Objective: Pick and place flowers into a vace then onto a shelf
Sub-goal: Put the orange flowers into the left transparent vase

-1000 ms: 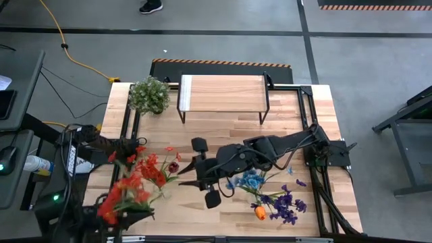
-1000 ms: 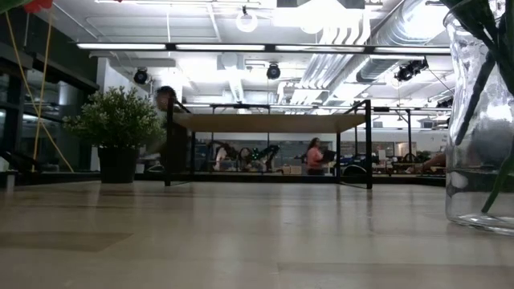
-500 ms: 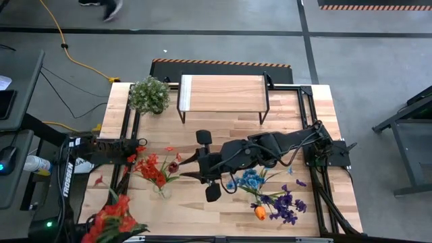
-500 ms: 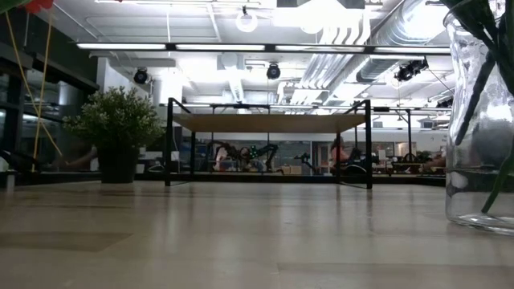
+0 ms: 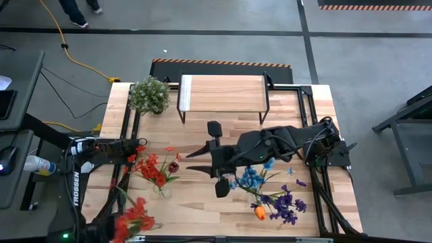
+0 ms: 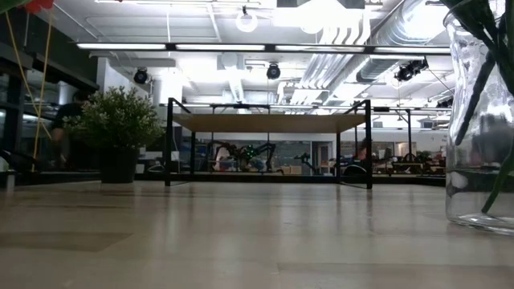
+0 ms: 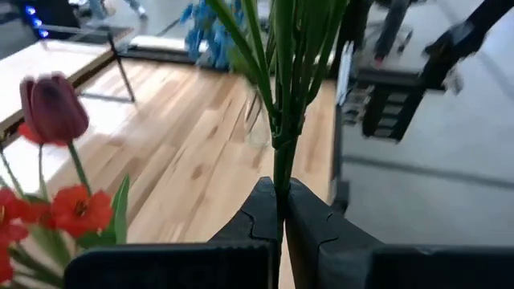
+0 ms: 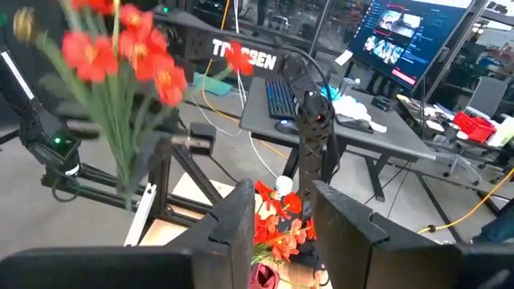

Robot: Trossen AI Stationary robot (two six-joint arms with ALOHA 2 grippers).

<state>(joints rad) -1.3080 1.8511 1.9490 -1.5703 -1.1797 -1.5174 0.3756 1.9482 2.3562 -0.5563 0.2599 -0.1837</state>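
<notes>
The flowers: your left gripper pinches a bunch of green stems between closed fingers; your right gripper stands part-open and empty, red blooms beyond its fingertips.

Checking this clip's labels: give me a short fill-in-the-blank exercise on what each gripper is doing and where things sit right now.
1. The left gripper is shut on green ____ of red flowers.
2. The right gripper holds ____.
3. The shelf stands beside the potted ____.
4. The orange tulip lies on the ____.

Missing words: stems; nothing; plant; table
</notes>
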